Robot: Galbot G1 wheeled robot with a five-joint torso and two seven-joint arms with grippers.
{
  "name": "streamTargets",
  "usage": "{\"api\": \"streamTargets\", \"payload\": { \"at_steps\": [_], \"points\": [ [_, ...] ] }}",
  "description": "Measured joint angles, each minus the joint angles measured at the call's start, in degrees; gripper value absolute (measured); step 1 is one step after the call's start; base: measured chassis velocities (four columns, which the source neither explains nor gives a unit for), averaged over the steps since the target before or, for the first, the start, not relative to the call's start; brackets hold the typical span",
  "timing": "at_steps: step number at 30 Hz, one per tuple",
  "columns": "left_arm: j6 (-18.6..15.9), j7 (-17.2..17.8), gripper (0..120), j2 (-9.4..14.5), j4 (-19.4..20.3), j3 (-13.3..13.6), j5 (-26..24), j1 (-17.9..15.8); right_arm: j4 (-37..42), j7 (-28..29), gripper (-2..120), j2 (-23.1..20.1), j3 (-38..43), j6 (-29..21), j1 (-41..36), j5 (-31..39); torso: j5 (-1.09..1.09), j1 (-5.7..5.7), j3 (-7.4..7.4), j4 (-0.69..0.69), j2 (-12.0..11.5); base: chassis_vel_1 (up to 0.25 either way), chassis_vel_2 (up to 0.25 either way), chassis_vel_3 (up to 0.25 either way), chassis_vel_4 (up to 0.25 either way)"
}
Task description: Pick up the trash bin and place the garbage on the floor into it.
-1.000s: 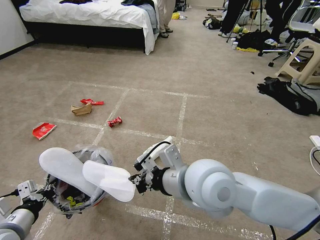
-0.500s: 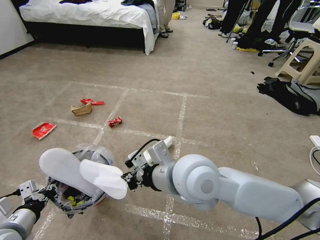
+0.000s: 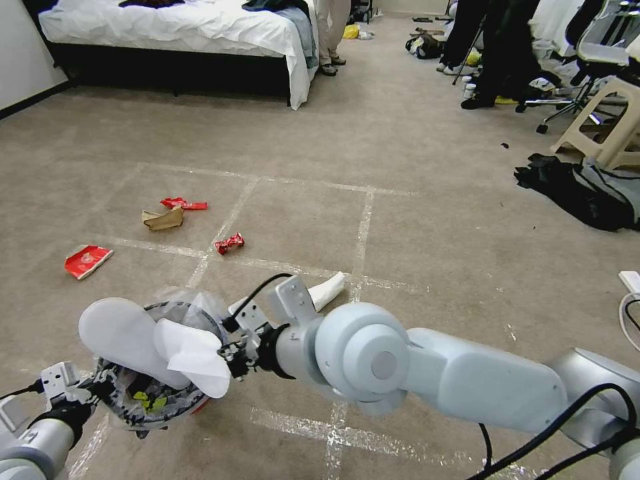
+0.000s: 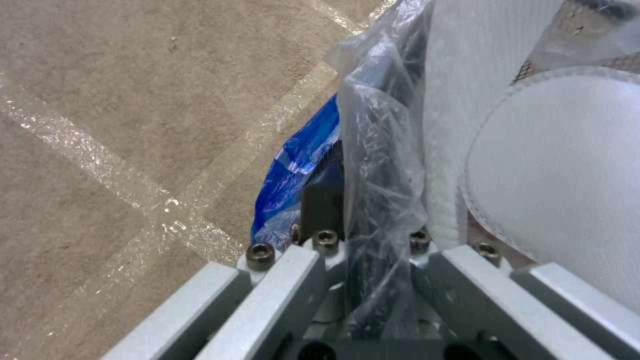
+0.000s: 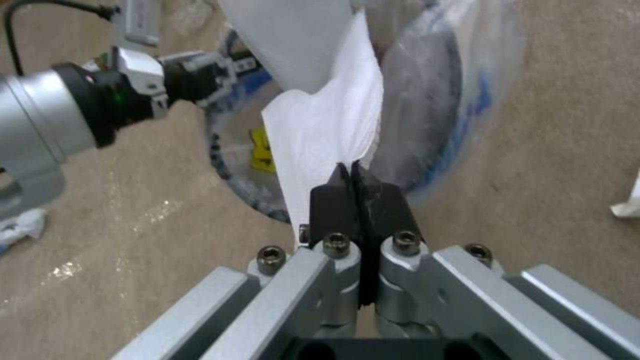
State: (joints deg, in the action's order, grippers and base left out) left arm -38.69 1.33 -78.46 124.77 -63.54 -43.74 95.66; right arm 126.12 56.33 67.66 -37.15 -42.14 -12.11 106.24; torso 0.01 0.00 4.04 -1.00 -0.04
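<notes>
The trash bin (image 3: 152, 400), with its crinkled clear liner (image 4: 380, 150), hangs low at the left above the floor (image 3: 413, 233). My left gripper (image 3: 93, 387) is shut on its rim (image 4: 370, 235). One white slipper (image 3: 120, 337) stands in the bin and sticks out over the rim. My right gripper (image 3: 233, 355) is shut on a second white slipper (image 5: 327, 120) and holds it over the bin's mouth, bent against the first. Litter shows inside the bin. More garbage lies beyond: a red wrapper (image 3: 229, 243), brown paper (image 3: 163, 219), a red strip (image 3: 183, 203), a red packet (image 3: 87, 260) and white paper (image 3: 328, 291).
A bed (image 3: 180, 30) stands at the far left. Dark bags (image 3: 580, 190) and a beige stool (image 3: 607, 127) lie at the right, with chairs and people's legs behind. A white plug and cables (image 3: 630, 283) sit at the right edge. Open carpet stretches ahead.
My right arm has swung left, carrying the second slipper from beside the bin to over its mouth. The slipper now folds against the first one. The bin and left gripper stay put.
</notes>
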Motion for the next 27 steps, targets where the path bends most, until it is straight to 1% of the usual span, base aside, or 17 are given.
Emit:
{"api": "streamTargets", "payload": {
  "at_steps": [9,11,15,17,27],
  "points": [
    [0.1,-0.4,1,-0.3,0.2,0.1,0.5,0.5,-1.5,0.6,0,3.0,-0.3,0.0,0.1,-0.2,0.00,0.00,0.00,0.00,0.0,0.000,0.000,0.000,0.000],
    [0.2,-0.5,1,-0.4,0.4,0.1,0.7,0.7,-2.6,0.9,0,4.4,-0.5,0.0,0.0,-0.4,0.00,0.00,0.00,0.00,0.0,0.000,0.000,0.000,0.000],
    [0.2,-0.6,1,-0.3,0.5,0.0,0.7,0.8,-3.6,1.1,0,5.5,-0.8,0.0,0.0,-0.7,0.00,0.00,0.00,0.00,0.0,0.000,0.000,0.000,0.000],
    [0.3,-0.6,1,-0.3,0.5,0.0,0.7,0.8,-5.0,1.6,0,6.8,-1.1,0.0,0.1,-1.0,0.00,0.00,0.00,0.00,0.0,0.000,0.000,0.000,0.000],
    [0.6,-0.9,1,-0.3,-0.1,0.3,1.1,0.5,-7.4,2.1,0,8.1,-1.7,0.0,0.4,-1.9,0.00,0.00,0.00,0.00,0.0,0.000,0.000,0.000,0.000]
  ]
}}
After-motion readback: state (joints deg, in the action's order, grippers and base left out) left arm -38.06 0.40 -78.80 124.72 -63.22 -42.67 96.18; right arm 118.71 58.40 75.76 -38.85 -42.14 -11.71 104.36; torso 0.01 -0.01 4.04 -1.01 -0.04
